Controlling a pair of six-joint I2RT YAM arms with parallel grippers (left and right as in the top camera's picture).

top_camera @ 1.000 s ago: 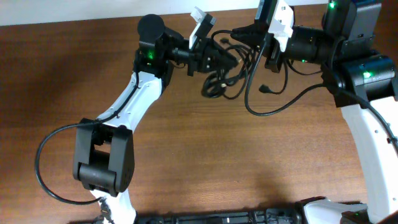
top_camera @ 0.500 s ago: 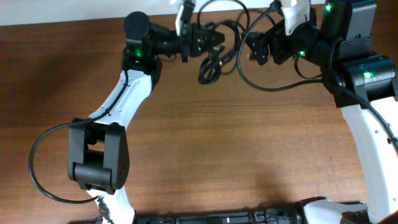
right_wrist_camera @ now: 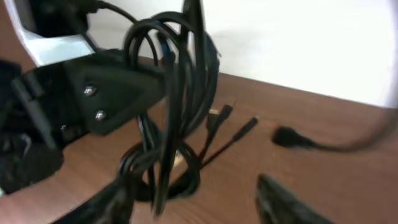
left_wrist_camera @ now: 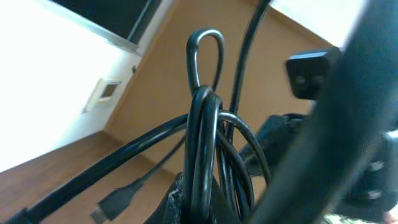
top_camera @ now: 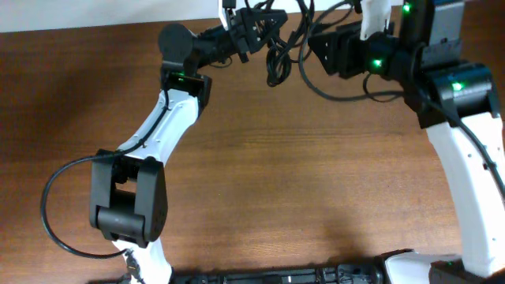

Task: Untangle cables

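Observation:
The cables [top_camera: 275,57] are a bundle of thin black cords hanging above the table's far edge. My left gripper [top_camera: 254,31] is shut on the top of the bundle. In the left wrist view the cords [left_wrist_camera: 203,118] rise in a tight loop from between my fingers [left_wrist_camera: 202,202], and a small plug [left_wrist_camera: 115,202] dangles below. My right gripper [top_camera: 314,43] stands just right of the bundle. In the right wrist view its fingers [right_wrist_camera: 196,202] are apart, and the hanging cables [right_wrist_camera: 174,99] sit near the left finger. One cord loops [top_camera: 331,93] under the right wrist.
The brown wooden table [top_camera: 276,181] ends at a white wall [top_camera: 95,12] along the top. The left arm's thick black wire [top_camera: 54,207] loops out at the lower left. A loose plug [right_wrist_camera: 287,137] hangs in the air to the right.
The left arm has moved toward the far edge, with the bundle lifted in the left gripper. The right gripper, shut a second ago, now has its fingers apart.

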